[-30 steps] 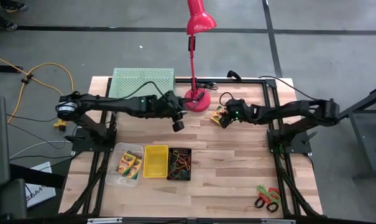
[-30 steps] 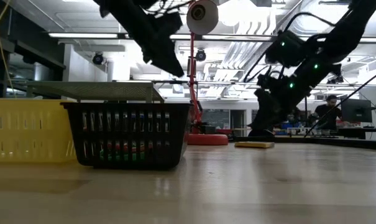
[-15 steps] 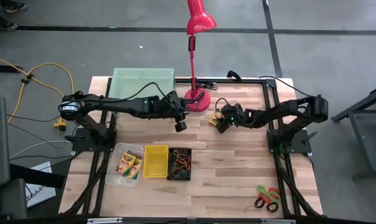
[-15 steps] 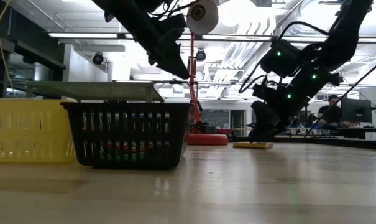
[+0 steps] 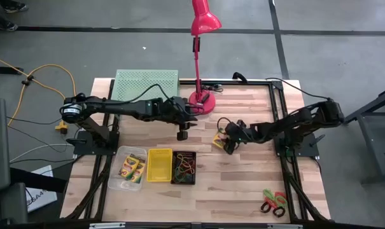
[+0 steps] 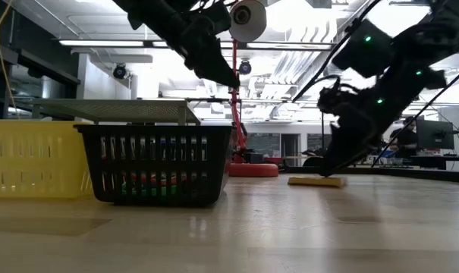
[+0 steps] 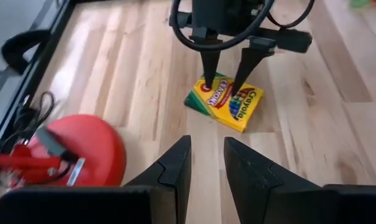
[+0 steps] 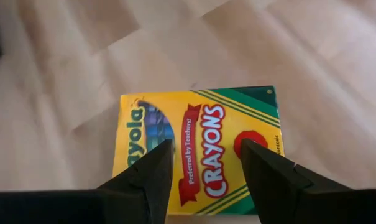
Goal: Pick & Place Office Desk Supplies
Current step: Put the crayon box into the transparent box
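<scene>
Right gripper (image 5: 229, 145) hangs spread over the flat crayon box (image 5: 219, 140), grasping nothing; left gripper (image 5: 181, 134) hovers nearby, parted, empty

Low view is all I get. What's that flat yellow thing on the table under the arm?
Observer: A crayon box. The right wrist view shows "CRAYONS" printed on it.
Operator: Is the claw squeezing it?
Observer: No. In the left wrist view the right gripper is open, fingertips down over the box's top face, and the box lies flat on the wood.
Operator: Are there more boxes?
Observer: Yes. From above, two more crayon boxes lie in the clear bin, beside the yellow one.
</scene>
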`<state>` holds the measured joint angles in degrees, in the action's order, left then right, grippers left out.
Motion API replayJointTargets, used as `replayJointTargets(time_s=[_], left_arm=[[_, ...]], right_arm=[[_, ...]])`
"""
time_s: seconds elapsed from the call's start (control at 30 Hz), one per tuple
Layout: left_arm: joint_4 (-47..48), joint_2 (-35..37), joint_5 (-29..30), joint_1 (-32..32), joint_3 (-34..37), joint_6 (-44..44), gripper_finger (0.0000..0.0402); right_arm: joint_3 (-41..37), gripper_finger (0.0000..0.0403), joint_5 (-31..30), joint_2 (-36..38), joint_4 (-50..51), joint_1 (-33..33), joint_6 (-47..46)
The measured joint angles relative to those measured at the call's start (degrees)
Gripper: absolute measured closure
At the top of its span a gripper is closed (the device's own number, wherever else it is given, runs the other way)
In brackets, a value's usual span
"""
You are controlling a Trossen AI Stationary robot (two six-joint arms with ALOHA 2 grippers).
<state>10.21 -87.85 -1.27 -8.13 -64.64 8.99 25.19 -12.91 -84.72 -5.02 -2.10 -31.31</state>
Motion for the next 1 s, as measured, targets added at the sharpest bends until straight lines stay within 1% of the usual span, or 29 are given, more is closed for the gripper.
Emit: replayJointTargets(time_s=[0.13, 0.2, 0.27, 0.33, 0.4, 0.47, 0.53, 0.57, 0.63, 0.7, 0.77, 0.83, 0.9, 1.0], left_arm=[[-0.58, -1.37, -1.76, -0.01, 0.00, 2.18, 0.0311], [-1.95, -3.64, -2.81, -0.01, -0.02, 4.25, 0.0311], [-2.15, -5.88, -3.55, -0.01, 0.03, 7.08, 0.0311], [-4.37, -8.49, -3.96, 0.01, 0.02, 9.95, 0.0311], [-5.07, -10.26, -4.36, -0.01, 0.04, 11.07, 0.0311], [-7.84, -12.27, -6.59, -0.25, -0.09, 11.09, 0.0311], [-8.82, -13.64, -10.19, -0.76, 0.04, 10.05, 0.0311], [-11.00, -14.39, -11.80, -0.89, -0.02, 9.34, 0.0311], [-11.92, -15.24, -13.21, -1.54, 0.04, 7.03, 0.0311], [-14.79, -16.05, -13.20, -2.05, -0.03, 4.41, 0.0311], [-15.54, -16.20, -13.42, -2.79, 0.00, 1.35, 0.0311], [-17.06, -16.91, -14.79, -3.37, -0.13, -1.88, 0.0311], [-16.41, -17.00, -16.12, -4.03, 0.04, -5.41, 0.0311], [-17.09, -17.31, -16.18, -4.09, -0.04, -8.81, 0.0311]], right_arm=[[0.00, 0.0227, -0.42, 1.55, 3.64, -3.81, -2.32], [-0.05, 0.0227, -1.58, 1.97, 4.85, -5.05, -3.18], [-0.12, 0.0227, -2.94, 2.44, 4.43, -5.88, -3.41], [-0.26, 0.0227, -4.31, 2.62, 3.11, -6.61, -3.41], [-0.37, 0.0227, -4.36, 3.81, 2.66, -7.01, -3.36], [-0.39, 0.0227, -4.10, 4.95, 2.51, -6.96, -3.44], [-0.39, 0.0227, -4.22, 6.61, 2.57, -6.97, -3.87], [-0.39, 0.0227, -4.56, 7.42, 2.44, -6.96, -4.16], [-0.37, 0.0227, -4.71, 8.98, 2.33, -6.96, -4.82], [-0.37, 0.0227, -4.60, 10.47, 2.27, -6.96, -5.01], [-0.34, 0.0227, -4.57, 11.70, 2.15, -7.06, -5.16], [-0.28, 0.0227, -4.58, 12.53, 2.19, -7.44, -5.70], [-0.30, 0.0227, -4.39, 12.99, 2.26, -7.75, -6.33], [-0.28, 0.0227, -3.49, 13.03, 2.90, -8.06, -7.48]])
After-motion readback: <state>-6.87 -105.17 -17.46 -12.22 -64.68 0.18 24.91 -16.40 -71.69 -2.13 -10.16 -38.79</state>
